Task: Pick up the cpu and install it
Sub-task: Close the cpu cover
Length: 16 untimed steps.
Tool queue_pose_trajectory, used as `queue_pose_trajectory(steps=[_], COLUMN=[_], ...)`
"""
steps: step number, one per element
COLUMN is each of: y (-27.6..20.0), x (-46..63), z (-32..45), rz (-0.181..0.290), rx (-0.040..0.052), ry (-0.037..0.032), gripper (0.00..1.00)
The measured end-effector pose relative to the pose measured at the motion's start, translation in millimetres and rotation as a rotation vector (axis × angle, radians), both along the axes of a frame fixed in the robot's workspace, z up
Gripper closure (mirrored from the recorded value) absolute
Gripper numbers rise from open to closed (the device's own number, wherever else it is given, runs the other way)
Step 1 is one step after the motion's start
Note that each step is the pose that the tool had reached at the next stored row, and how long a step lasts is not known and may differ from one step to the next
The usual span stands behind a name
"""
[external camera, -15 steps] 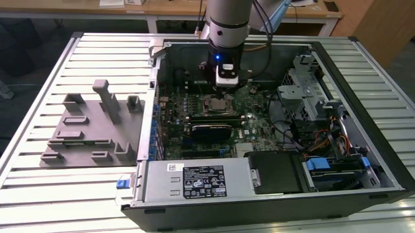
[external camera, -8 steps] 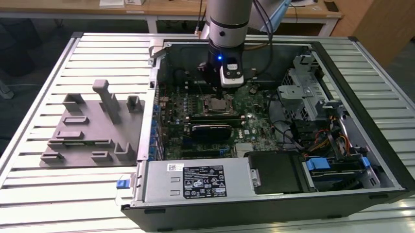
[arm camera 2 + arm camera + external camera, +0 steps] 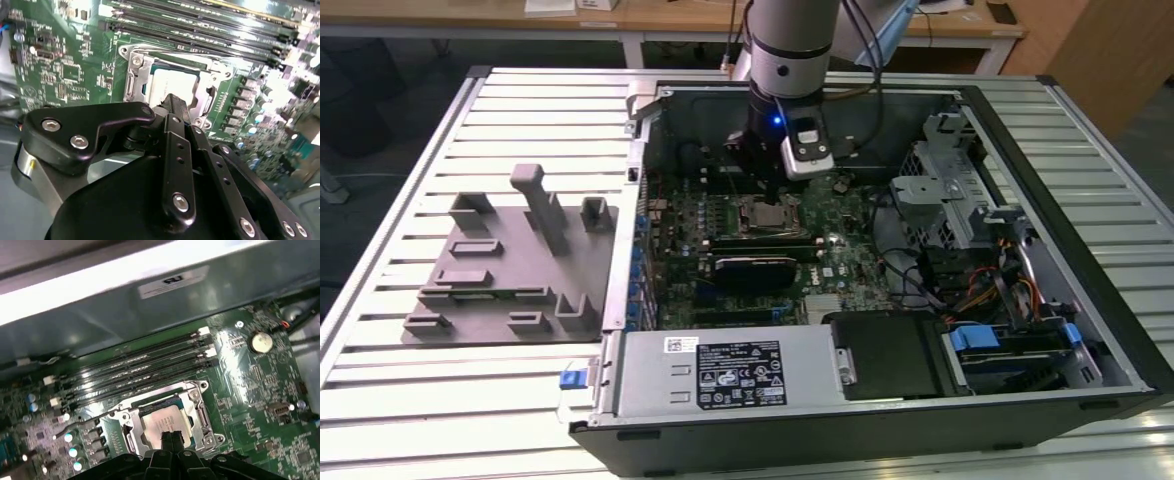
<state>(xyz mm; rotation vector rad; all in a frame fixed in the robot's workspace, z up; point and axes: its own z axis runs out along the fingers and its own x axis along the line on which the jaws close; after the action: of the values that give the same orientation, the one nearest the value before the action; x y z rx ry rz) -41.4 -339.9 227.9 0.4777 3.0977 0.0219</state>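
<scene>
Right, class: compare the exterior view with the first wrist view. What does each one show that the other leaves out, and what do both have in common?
Exterior view: the arm, the grey moulded tray on the slatted table at that view's left, and the power supply box with its black label. First wrist view: the gripper with closed tips over the chip, and a coin battery. Both: the chip sitting in its socket on the green board.

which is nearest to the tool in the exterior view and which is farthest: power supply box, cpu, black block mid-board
Measured from the tool:
1. cpu, in its socket, closest to the tool
2. black block, mid-board, past the socket
3. power supply box, at the case's near edge
</scene>
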Motion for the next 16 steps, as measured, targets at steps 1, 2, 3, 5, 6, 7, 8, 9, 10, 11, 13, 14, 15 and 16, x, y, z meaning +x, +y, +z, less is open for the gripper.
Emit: queue_pose_trajectory(steps=[1, 2, 3, 5, 6, 7, 8, 9, 10, 11, 13, 14, 15, 16], y=[0.0, 0.0, 0.0, 0.0, 0.0, 0.0, 0.0, 0.0, 0.0, 0.0, 0.0, -0.1, -0.1, -0.1], x=[0.0, 0.0, 0.0, 0.0, 0.0, 0.0, 0.0, 0.0, 0.0, 0.0, 0.0, 0.0, 0.0, 0.0], z=[0.0, 0.0, 0.0, -0.1, -0.1, -0.2, -0.2, -0.3, -0.5, -0.6, -1.0, -1.1, -1.2, -1.2], rz=[0.017, 0.034, 0.051, 0.089, 0.107, 0.125, 0.143, 0.161, 0.179, 0.198, 0.231, 0.241, 0.242, 0.242], rx=[0.0000, 0.0000, 0.0000, 0.0000, -0.0001, -0.0001, -0.0001, -0.0001, -0.0001, 0.0000, 0.0000, -0.0001, -0.0001, -0.0002], ry=[0.0000, 0.0000, 0.0000, 0.0000, 0.0000, 0.0001, 0.0001, 0.0000, 0.0000, 0.0000, 0.0000, 0.0001, 0.0002, 0.0002], gripper=[0.89, 0.89, 0.89, 0.89, 0.89, 0.89, 0.89, 0.89, 0.89, 0.89, 0.89, 0.89, 0.89, 0.89])
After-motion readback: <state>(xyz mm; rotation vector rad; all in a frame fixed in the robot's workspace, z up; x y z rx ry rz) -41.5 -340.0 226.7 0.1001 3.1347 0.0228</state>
